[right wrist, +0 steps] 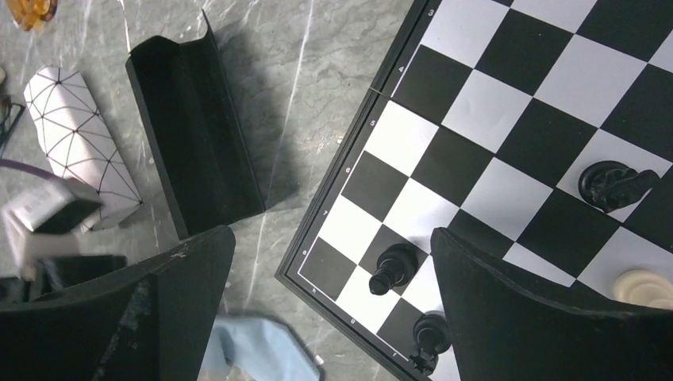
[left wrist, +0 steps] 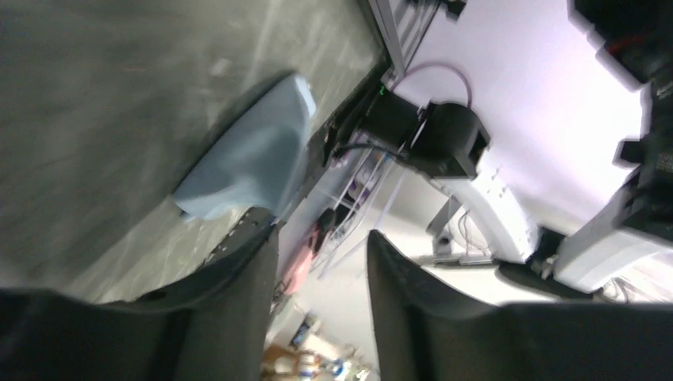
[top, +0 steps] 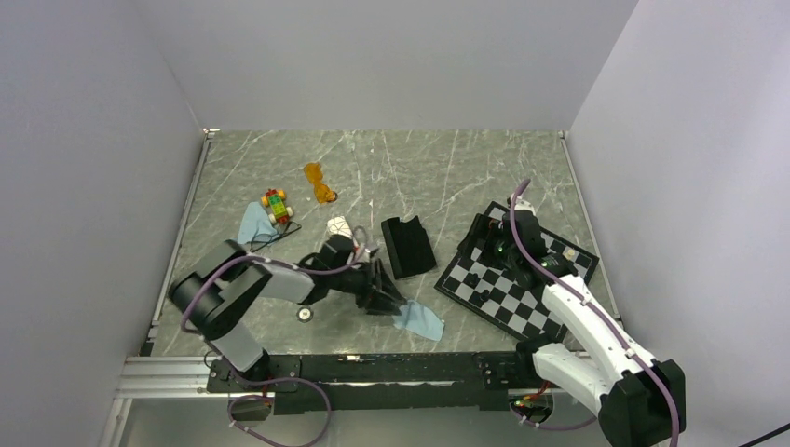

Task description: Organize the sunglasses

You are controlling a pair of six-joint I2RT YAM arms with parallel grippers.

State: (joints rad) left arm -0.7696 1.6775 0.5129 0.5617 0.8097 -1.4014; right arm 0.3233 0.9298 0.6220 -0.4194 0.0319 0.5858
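Note:
The orange translucent sunglasses [top: 320, 182] lie at the back of the table, left of centre, and show in the top-left corner of the right wrist view [right wrist: 28, 9]. A thin black wire-framed pair [top: 287, 227] lies beside the toy car. My left gripper [top: 391, 303] hovers low over a light blue cloth [top: 419, 319] near the front edge. In the left wrist view its fingers [left wrist: 321, 234] stand apart with nothing between them, and the cloth [left wrist: 254, 159] lies flat beyond them. My right gripper [top: 498, 250] [right wrist: 332, 234] is wide open above the chessboard's left edge, empty.
A black oblong case [top: 407, 246] [right wrist: 194, 127] lies open mid-table, with a white line-patterned case [top: 340, 226] [right wrist: 79, 143] to its left. A chessboard [top: 522, 284] with pieces fills the right side. A toy car [top: 276, 203], a second blue cloth [top: 251, 223] and a small round part [top: 304, 314] lie on the left.

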